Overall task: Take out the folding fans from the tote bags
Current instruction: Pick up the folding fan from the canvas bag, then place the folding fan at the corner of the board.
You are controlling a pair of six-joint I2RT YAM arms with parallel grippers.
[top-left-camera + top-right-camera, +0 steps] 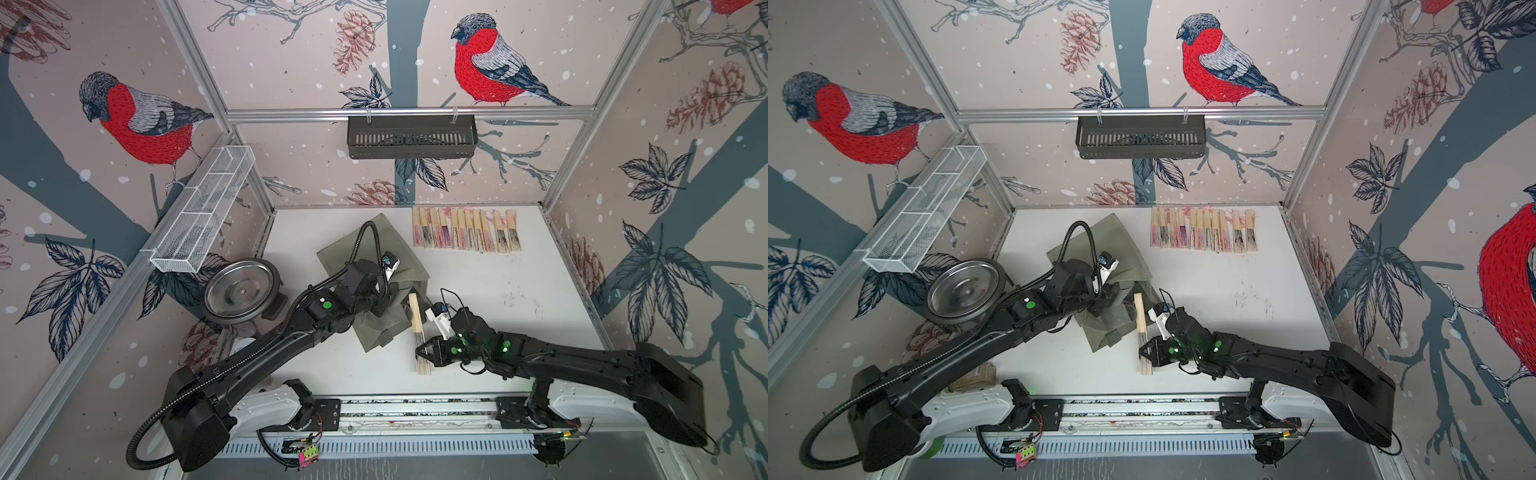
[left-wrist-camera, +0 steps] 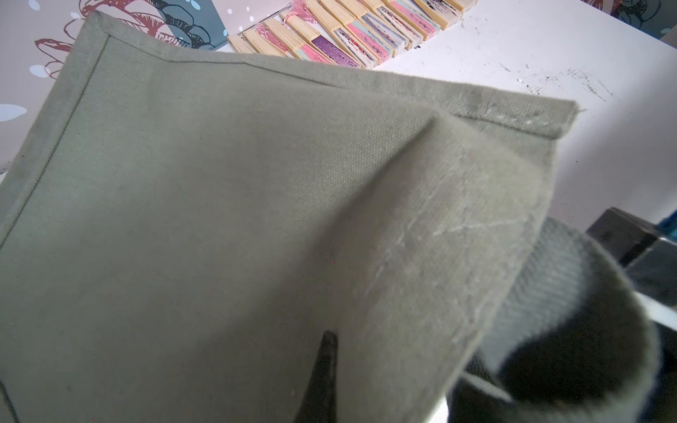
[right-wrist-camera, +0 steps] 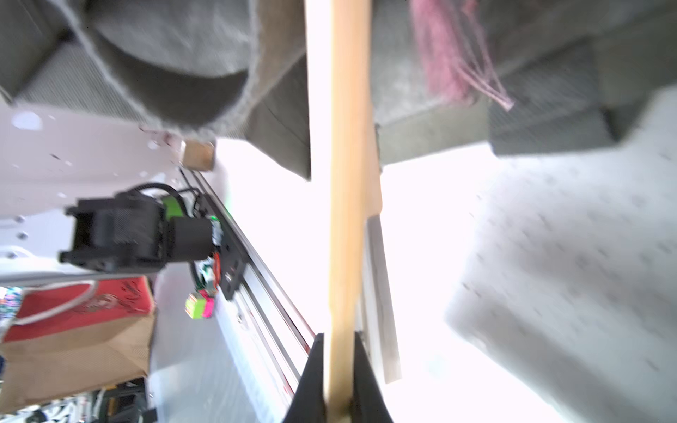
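Observation:
An olive tote bag (image 1: 374,249) (image 1: 1121,237) lies crumpled at mid-table. My left gripper (image 1: 384,305) (image 2: 329,340) is shut on its fabric (image 2: 219,219), which hides most of the fingers. To the bag's right, my right gripper (image 1: 422,351) (image 1: 1144,351) (image 3: 339,337) is shut on one closed folding fan (image 1: 417,324) (image 3: 348,183) of pale bamboo. The fan's far end lies at the bag's mouth, where a pink tassel (image 3: 450,55) hangs. Several other folding fans (image 1: 465,235) (image 1: 1202,235) (image 2: 348,33) lie side by side in a row at the back of the table.
A steel bowl (image 1: 241,291) sits tilted at the table's left edge. A white wire-mesh tray (image 1: 203,216) hangs on the left wall. A black slotted basket (image 1: 411,137) hangs on the back rail. The arms' base rail (image 1: 415,409) runs along the front edge.

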